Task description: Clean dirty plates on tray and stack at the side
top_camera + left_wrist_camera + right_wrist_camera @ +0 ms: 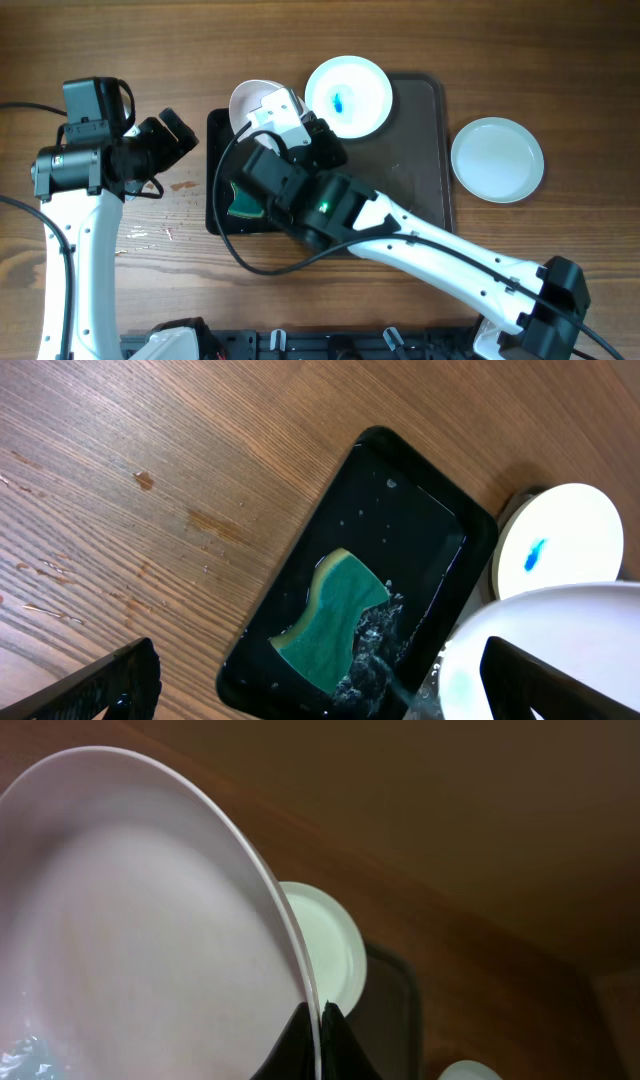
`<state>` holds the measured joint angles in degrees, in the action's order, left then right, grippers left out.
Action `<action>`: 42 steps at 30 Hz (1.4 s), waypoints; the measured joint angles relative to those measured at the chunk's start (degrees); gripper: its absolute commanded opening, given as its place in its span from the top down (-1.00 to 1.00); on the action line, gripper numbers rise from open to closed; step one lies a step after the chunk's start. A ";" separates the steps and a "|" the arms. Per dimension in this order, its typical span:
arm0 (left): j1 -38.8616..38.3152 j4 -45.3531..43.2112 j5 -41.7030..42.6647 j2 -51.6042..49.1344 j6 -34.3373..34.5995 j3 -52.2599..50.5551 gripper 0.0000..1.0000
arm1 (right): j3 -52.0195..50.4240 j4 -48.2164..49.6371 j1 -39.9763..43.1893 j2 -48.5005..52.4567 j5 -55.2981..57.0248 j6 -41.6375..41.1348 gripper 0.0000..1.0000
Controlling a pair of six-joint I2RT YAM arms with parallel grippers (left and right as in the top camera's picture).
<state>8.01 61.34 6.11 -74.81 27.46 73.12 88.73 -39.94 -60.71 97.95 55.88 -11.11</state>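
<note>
My right gripper (268, 118) is shut on the rim of a white plate (250, 100) and holds it tilted over the small glossy black tray (215, 150). In the right wrist view the fingers (320, 1012) pinch that plate's edge (150, 920). In the left wrist view the held plate (560, 640) drips water. A second plate with a blue smear (348, 95) lies on the large dark tray (420, 150). A plain white plate (497, 160) sits on the table to the right. My left gripper (175, 135) is open and empty, left of the black tray.
A green sponge (335, 615) lies in water in the black tray (420, 510); it also shows in the overhead view (240, 205). Wet spots mark the wooden table (150, 235) on the left. My right arm stretches across the front of the large tray.
</note>
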 measured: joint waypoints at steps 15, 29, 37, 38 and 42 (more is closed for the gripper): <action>0.00 0.00 0.00 0.00 0.00 0.00 -1.00 | -0.02 6.36 -4.13 -0.04 8.33 12.44 0.91; 0.00 0.00 0.00 0.00 0.00 0.00 -1.00 | 0.00 9.64 -4.57 -0.04 9.01 19.23 0.91; 0.00 0.00 0.00 0.00 0.00 0.00 -1.00 | 0.00 9.99 -6.54 -0.04 10.01 21.51 0.91; 0.00 0.00 0.00 0.00 0.00 0.00 -1.00 | 0.00 9.99 -6.56 -0.04 10.01 21.51 0.91; 0.00 0.00 0.00 0.00 0.00 0.00 -1.00 | 0.00 9.99 -6.56 -0.04 10.01 21.51 0.91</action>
<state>8.01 61.34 6.11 -74.81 27.46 73.12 88.73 -29.95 -67.26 97.91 65.89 10.39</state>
